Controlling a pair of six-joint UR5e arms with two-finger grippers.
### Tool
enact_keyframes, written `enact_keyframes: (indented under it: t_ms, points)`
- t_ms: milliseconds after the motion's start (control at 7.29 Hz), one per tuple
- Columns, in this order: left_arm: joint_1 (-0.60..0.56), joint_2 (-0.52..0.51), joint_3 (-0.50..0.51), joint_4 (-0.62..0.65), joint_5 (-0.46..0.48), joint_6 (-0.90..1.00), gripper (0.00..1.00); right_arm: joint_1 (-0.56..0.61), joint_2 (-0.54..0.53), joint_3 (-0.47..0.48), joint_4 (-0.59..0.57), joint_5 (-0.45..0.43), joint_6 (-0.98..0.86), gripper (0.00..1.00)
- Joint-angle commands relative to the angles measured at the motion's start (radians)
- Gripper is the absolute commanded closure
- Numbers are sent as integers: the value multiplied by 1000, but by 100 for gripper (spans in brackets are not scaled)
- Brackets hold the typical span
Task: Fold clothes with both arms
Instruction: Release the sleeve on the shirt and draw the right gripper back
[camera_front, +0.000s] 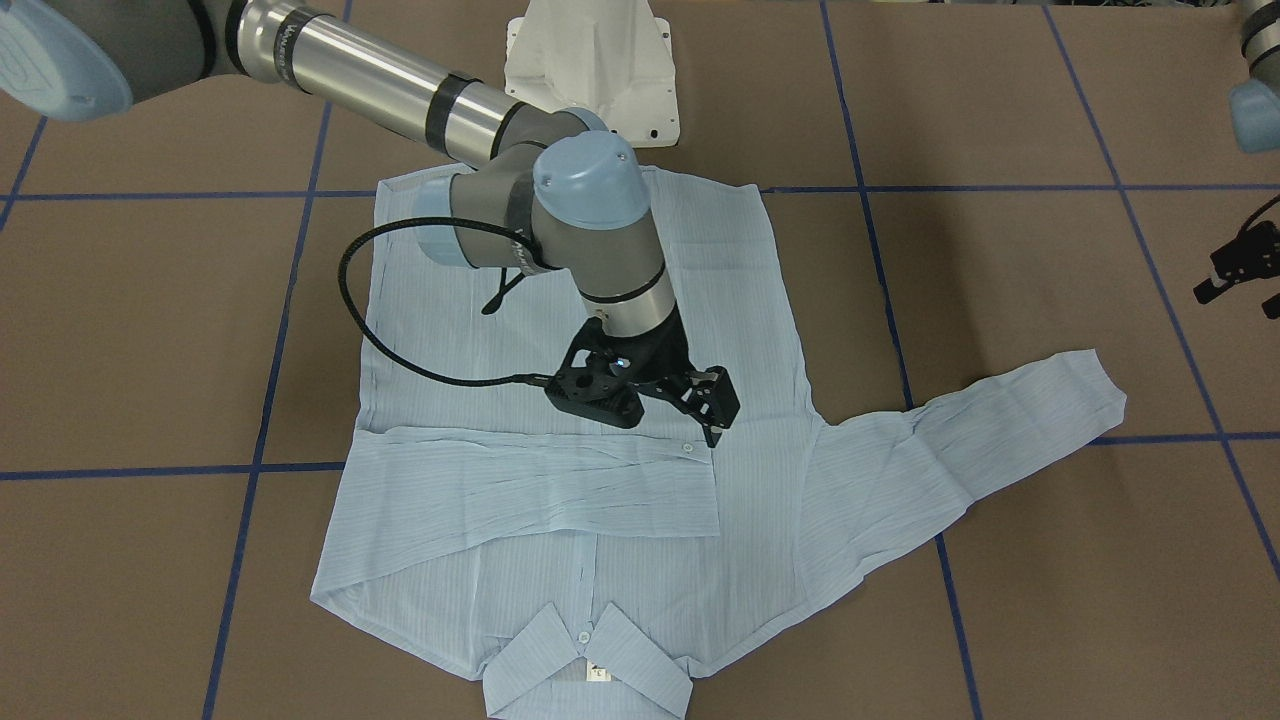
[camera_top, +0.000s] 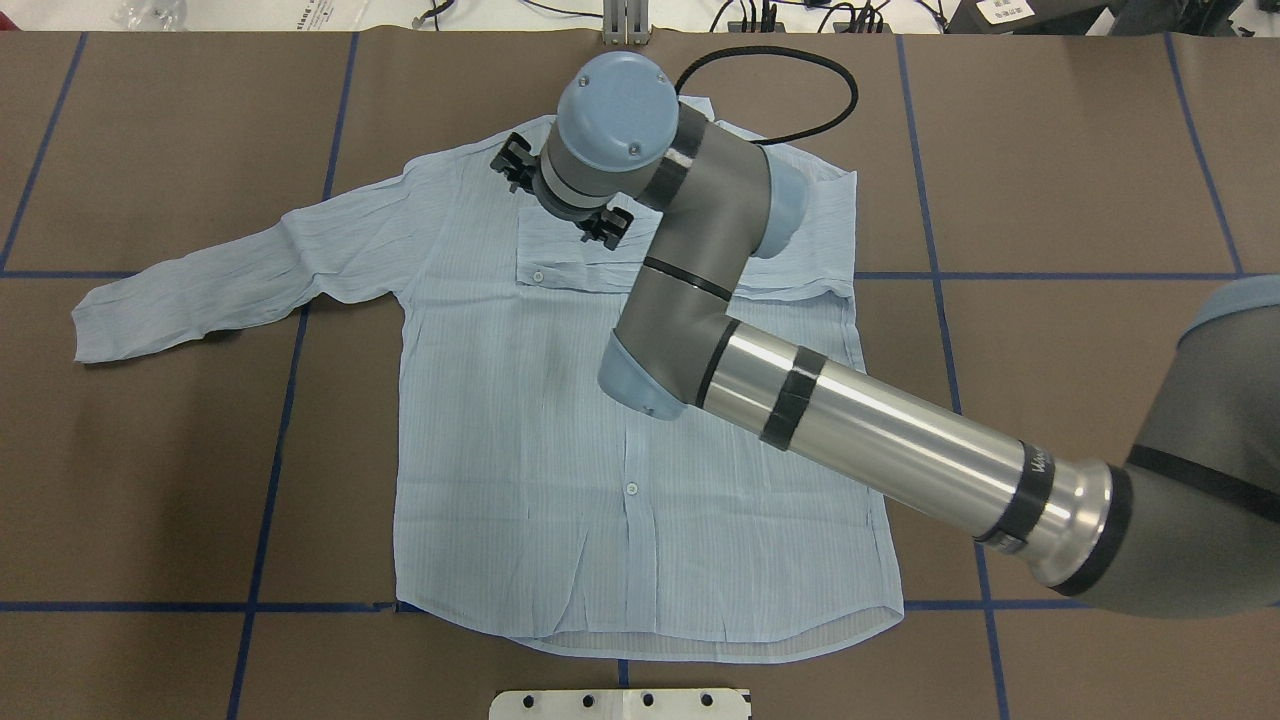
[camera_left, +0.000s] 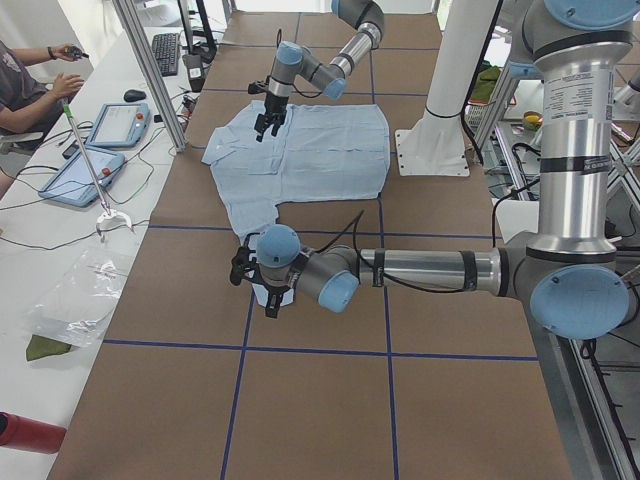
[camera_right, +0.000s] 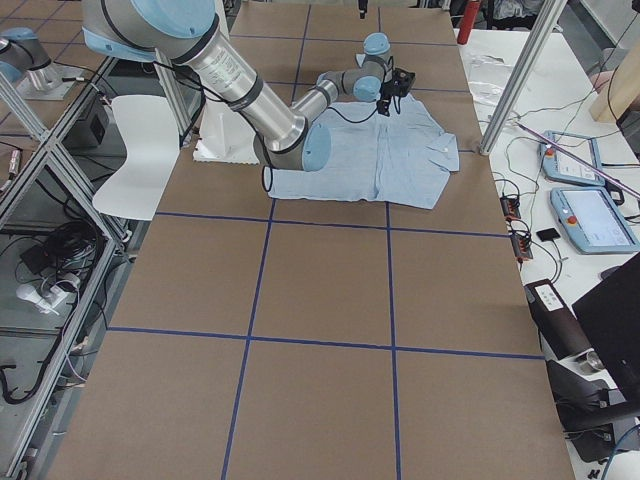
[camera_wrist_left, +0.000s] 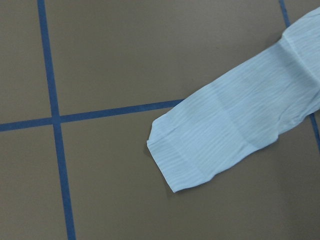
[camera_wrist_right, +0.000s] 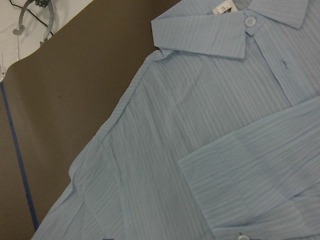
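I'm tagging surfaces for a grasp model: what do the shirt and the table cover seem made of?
Shirt: thin woven cotton-like fabric, matte, finely striped; it wrinkles and lies flat. Table cover: likely brown paper or card, matte, marked with blue tape lines.

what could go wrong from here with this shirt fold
The right pincer hangs open well above the folded sleeve's cuff; pulling away shouldn't drag it or undo that fold. The other sleeve lies flat on the table, so the left pincer may miss the thin cloth.
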Motion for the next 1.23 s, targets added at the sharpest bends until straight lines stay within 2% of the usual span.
enact_keyframes:
  t_ms: [0,137,274,411,686,1097]
  points:
    - [79,-85,129,-118,114,-135,9,65,-235,252,-36,126,-10,0]
    - [90,-100,212,-220,113,-143,15,105,-337,349,-38,180,-77,0]
    - [110,-117,246,-276,113,-198,24,113,-417,417,-36,182,-144,0]
    - [151,-120,246,-305,113,-276,37,116,-443,436,-36,182,-160,0]
    - [184,-122,277,-343,115,-293,52,124,-463,439,-33,188,-160,0]
    - [225,-131,312,-344,116,-292,52,121,-474,437,-30,187,-162,0]
